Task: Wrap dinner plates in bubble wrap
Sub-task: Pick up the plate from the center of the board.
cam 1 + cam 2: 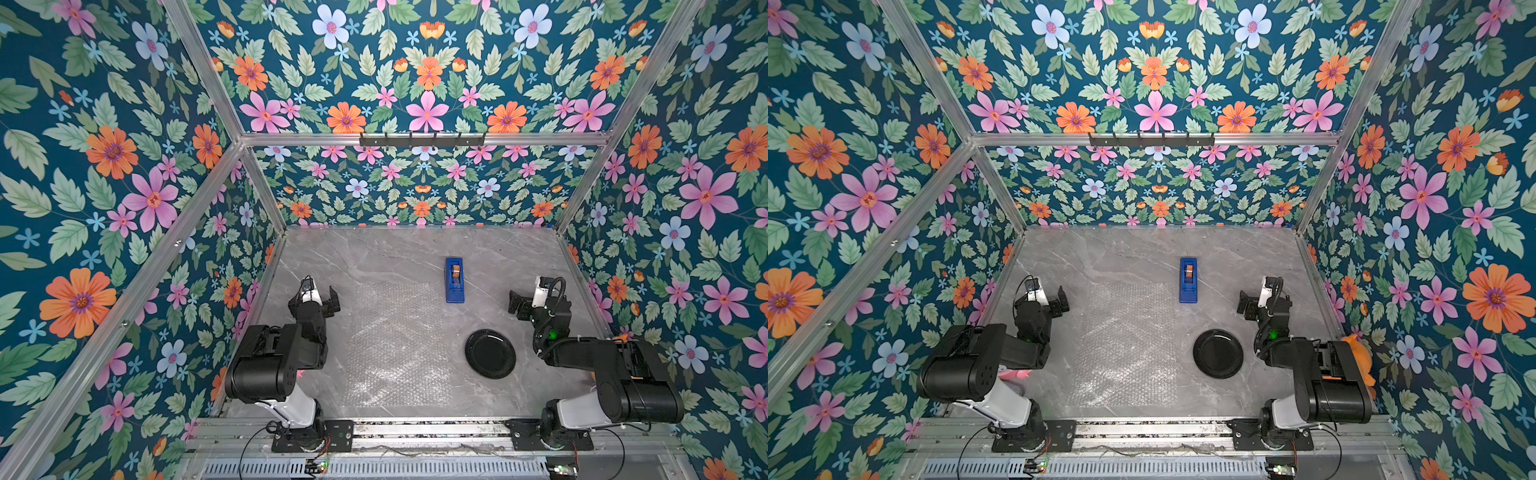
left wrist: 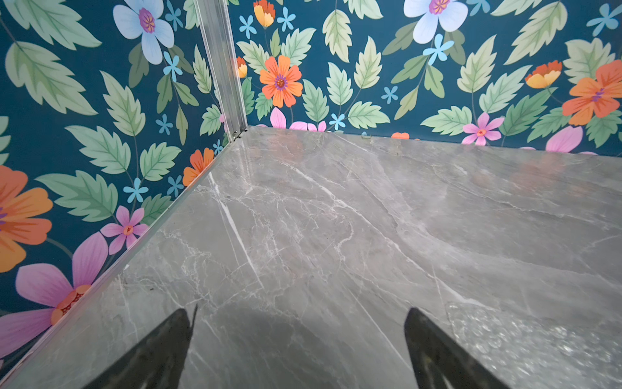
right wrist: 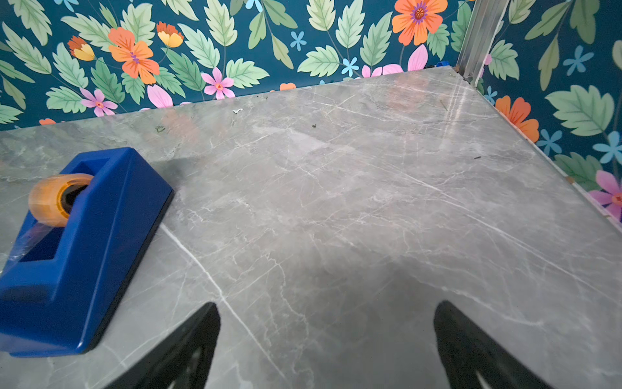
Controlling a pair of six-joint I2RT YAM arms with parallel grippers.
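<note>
Bubble wrap (image 1: 395, 349) lies spread flat and unfolded on the grey marble table (image 1: 374, 249), filling the middle strip between the two arms. It is clear enough that it shows mainly as a whitish, dotted sheen in both top views. The left arm (image 1: 270, 361) and right arm (image 1: 615, 370) sit folded near their bases on either side of the sheet, neither reaching over it. The dinner plate (image 1: 490, 354), black and glossy, rests face up on bare table just beside the sheet's right edge, close to the right arm. As far as I can tell it does not overlap the wrap. The blue tape dispenser (image 1: 454, 280) stands beyond the plate, at the sheet's far right corner, with its roll in place. The left fingers (image 2: 161, 357) are spread wide with only table between them, and a corner of the wrap shows just beside one. The right fingers (image 3: 468, 353) are equally wide apart and hold nothing, pointing at bare table with the dispenser off to one side. By my reading the task has not started. The plate has yet to be lifted onto the sheet, the wrap has yet to be folded over it, and the folds probably need taping down.
</note>
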